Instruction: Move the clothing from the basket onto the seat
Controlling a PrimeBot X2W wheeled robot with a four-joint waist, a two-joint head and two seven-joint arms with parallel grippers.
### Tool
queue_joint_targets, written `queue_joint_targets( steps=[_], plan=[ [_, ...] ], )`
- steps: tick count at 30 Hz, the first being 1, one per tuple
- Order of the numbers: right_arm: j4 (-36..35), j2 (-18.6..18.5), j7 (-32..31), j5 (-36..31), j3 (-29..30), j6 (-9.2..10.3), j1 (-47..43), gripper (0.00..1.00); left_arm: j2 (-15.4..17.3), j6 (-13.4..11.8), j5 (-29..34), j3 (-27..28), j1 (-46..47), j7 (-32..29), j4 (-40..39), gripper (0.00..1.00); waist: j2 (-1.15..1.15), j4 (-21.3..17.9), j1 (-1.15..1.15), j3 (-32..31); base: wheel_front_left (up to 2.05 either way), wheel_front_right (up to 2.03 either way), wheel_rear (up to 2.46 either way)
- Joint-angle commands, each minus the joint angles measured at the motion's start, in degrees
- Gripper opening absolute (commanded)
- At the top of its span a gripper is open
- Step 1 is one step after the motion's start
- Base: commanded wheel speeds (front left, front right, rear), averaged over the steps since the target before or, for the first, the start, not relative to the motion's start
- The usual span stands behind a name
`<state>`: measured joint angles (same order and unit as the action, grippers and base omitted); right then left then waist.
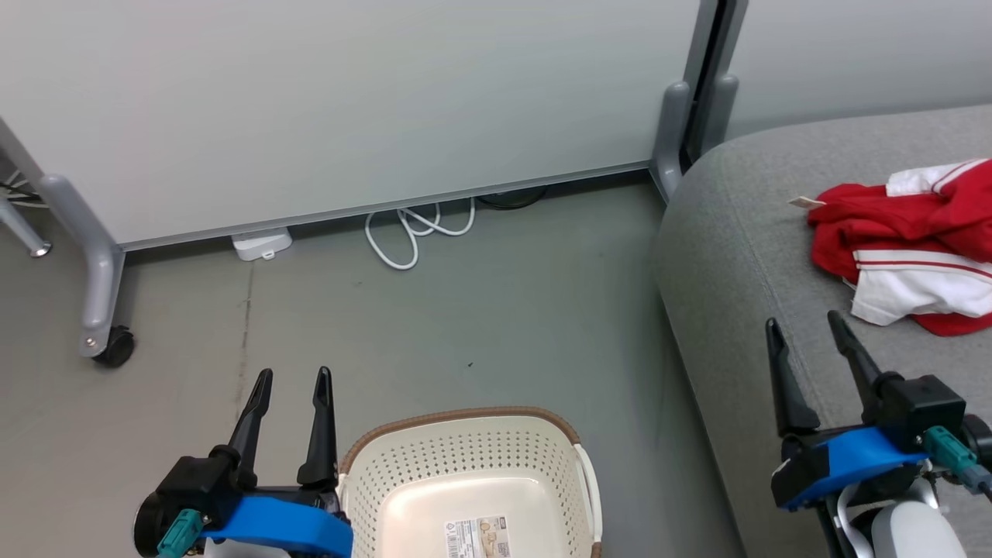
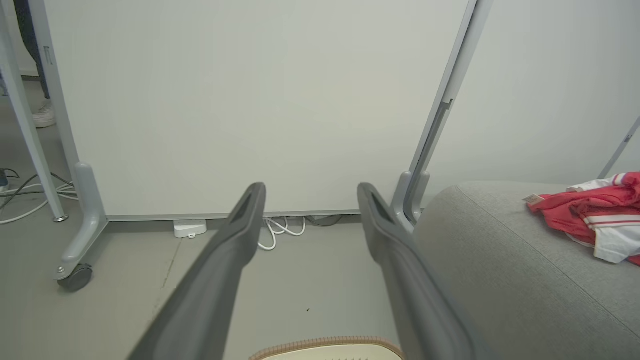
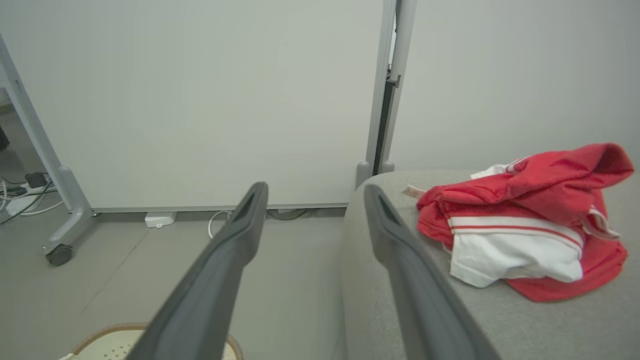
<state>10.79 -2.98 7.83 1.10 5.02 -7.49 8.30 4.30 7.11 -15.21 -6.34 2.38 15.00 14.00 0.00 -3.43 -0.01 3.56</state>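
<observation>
You have the clothing crumpled in one heap on the seat, toward its right in the head view, with red folds lying over a white panel with thin red stripes. The basket stands on the floor just left of the seat, a paper label showing on its bottom. Your left gripper hangs just beside the basket's left rim and your right gripper sits over the seat, near the clothing but clear of it. Both have their fingers spread apart and grip nothing. A white cable lies coiled at the foot of the partition.
</observation>
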Motion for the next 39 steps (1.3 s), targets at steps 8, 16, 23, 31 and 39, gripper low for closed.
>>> queue_joint_targets(
  steps=[8, 16, 23, 31, 39],
  plan=[
    [-1.8, 0.1, -0.9, 2.7, -2.4, -0.01, -4.8, 1.00, -0.3, 0.4, 0.7, 2.0, -1.8, 0.3, 1.9, 1.00, 0.00, 2.6, 0.01, -2.0, 0.00, 0.00, 0.00],
    [-1.6, 0.1, -0.9, 2.8, -4.3, -0.02, -7.0, 1.00, -0.1, 0.3, 0.7, 3.8, -2.7, 0.3, 3.5, 1.00, 0.00, 3.5, 0.01, -2.7, 0.00, 0.00, 0.00],
    [-1.7, 0.1, -1.0, 3.2, -5.1, -0.01, -7.9, 1.00, 0.2, 0.4, 0.4, 3.7, -3.1, 0.3, 4.2, 1.00, 0.00, 3.6, 0.01, -3.1, 0.00, 0.00, 0.00],
    [-2.0, 0.1, -1.2, 3.5, -5.3, -0.02, -7.9, 1.00, 0.4, 0.4, -0.2, 3.1, -2.7, 0.3, 4.6, 1.00, 0.00, 3.7, 0.01, -2.7, 0.00, 0.00, 0.00],
    [-1.7, 0.1, -1.1, 3.9, -5.6, -0.02, -7.6, 1.00, 0.3, 0.4, -0.1, 3.0, -2.6, 0.3, 4.5, 1.00, 0.00, 3.8, 0.01, -2.5, 0.00, 0.00, 0.00]
  ],
)
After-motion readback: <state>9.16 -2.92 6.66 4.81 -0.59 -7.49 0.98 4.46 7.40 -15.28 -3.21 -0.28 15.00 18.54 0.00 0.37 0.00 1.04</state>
